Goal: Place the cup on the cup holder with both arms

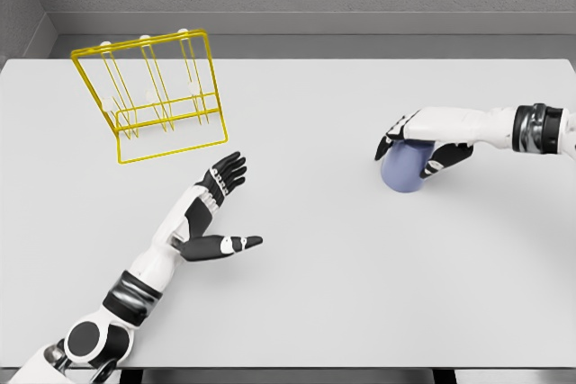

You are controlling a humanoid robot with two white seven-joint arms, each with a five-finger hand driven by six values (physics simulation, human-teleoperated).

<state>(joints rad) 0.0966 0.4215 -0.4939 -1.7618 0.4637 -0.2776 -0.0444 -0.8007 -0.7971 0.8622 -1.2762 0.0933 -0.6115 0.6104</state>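
The blue cup [402, 171] sits on the white table [306, 294], right of the middle and well apart from the rack. It is a pale, greyish-blue cylinder, and only its lower and left parts show, because the right hand [423, 144] covers the top of it. That hand comes in from the right edge on a white forearm with a dark wrist ring. Its fingers are wrapped over the cup: dark fingertips curl down on the cup's left side near its upper rim, and others press on its right side. The cup's base appears to rest on the table; whether it is lifted at all cannot be told from this view.

The left hand [214, 213] lies over the table left of the middle, between the cup and the rack but touching neither. Its arm rises from the lower left corner. The fingers are spread wide and straight, pointing up and to the right, with the thumb stuck out sideways to the right; it holds nothing.

The yellow wire cup holder [151, 96] stands at the far left of the table. It is a tilted frame of thin yellow rods with several upright pegs tipped in white, and its rectangular base rests flat on the surface.
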